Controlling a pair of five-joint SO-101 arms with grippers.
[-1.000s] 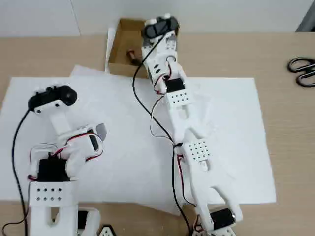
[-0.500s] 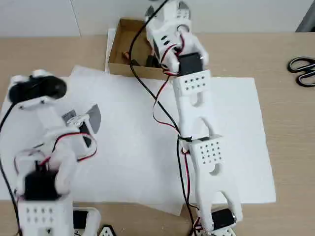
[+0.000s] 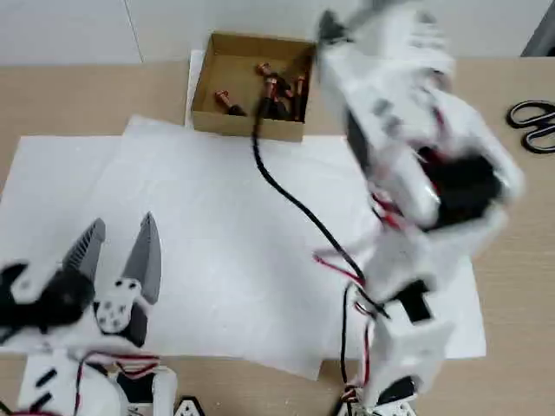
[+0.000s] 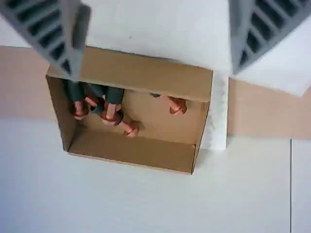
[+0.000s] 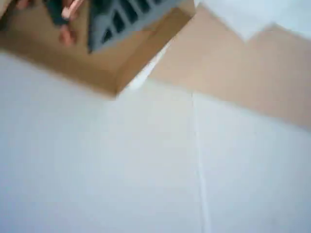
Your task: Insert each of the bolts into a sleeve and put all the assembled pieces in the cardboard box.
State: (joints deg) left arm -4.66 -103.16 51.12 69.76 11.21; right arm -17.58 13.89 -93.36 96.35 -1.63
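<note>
Plainly the cardboard box (image 3: 247,126) lies well across the table (image 3: 69,95) from the wide, empty left end effector (image 3: 122,223); the right end effector (image 3: 338,22), grip unreadable, hovers just beside it.

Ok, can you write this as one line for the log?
box: assembled pieces inside | left gripper: open, above paper | right arm: near box

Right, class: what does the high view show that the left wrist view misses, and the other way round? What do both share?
High view: scissors on the table, and the right arm over the paper sheet. Left wrist view: grey sleeves told apart from the copper bolts. Both: the cardboard box holding assembled pieces, and the open left gripper.
</note>
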